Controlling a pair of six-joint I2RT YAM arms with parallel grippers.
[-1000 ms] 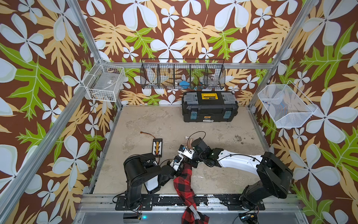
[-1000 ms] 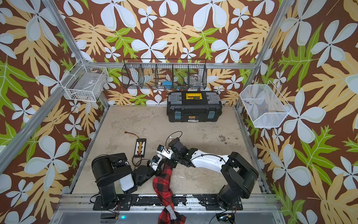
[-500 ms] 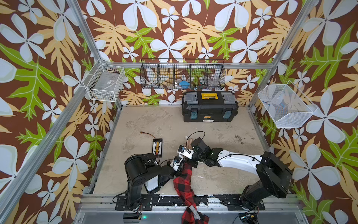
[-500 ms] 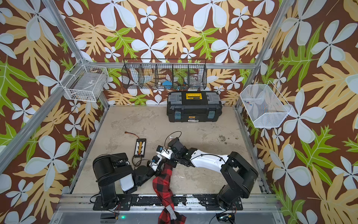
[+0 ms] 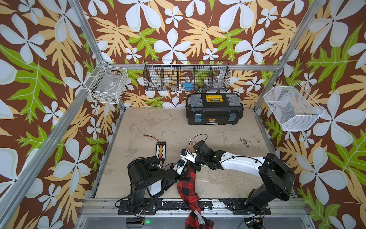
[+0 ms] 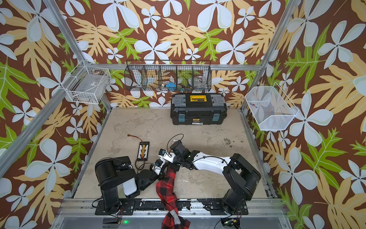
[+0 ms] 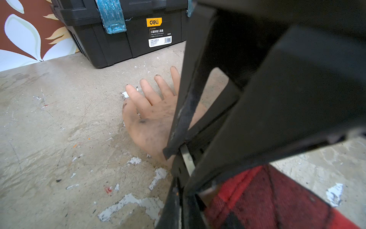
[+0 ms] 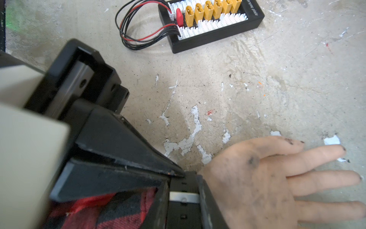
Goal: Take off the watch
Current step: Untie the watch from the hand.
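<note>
My left gripper (image 8: pixel 178 174), lower middle of right wrist view: fingers pressed together, tips touching watch (image 8: pixel 184 187) strap by silver buckle; cannot tell if pinching it. Watch sits on wrist between plaid sleeve (image 8: pixel 99 214) and hand (image 8: pixel 247 184), at bottom edge of frame. My right gripper (image 5: pixel 187 162), low centre of top view, over same wrist; spread or closed, cannot tell

Left gripper (image 5: pixel 183 165) and right gripper (image 5: pixel 191 158) meet at a plaid sleeve (image 5: pixel 187 186) on a worn table (image 5: pixel 158 126).
They sit almost touching at the red-and-black sleeve's far end, jaws hidden from above; the sleeve runs off the near edge. A black connector board (image 5: pixel 161 150) lies nearby to the left, a black toolbox (image 5: pixel 214 111) against the back wall.
</note>
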